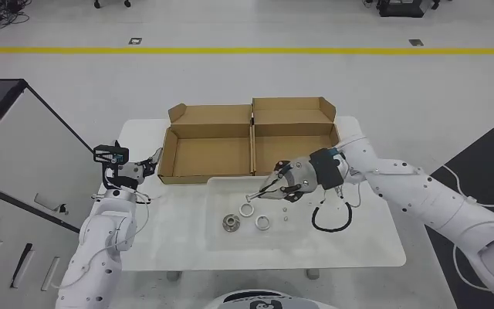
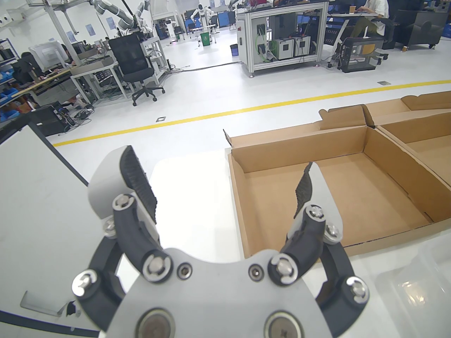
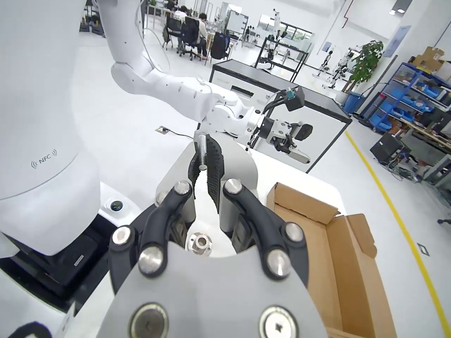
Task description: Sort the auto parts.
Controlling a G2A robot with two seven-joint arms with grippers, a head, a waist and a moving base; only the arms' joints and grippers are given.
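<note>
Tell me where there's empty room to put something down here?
Both cardboard boxes look bare inside: the left box and the right box. The table is also free in its front right corner, past the black loop. The clear tray is crowded: rings, a flanged part, and the right gripper holding a bolt above them.

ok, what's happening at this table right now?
The right pincer is shut on a threaded bolt, held above the clear tray where metal rings and a flanged part lie. The left pincer is open and empty beside the left cardboard box. That box and the right box look empty, so sorting has barely begun.
</note>
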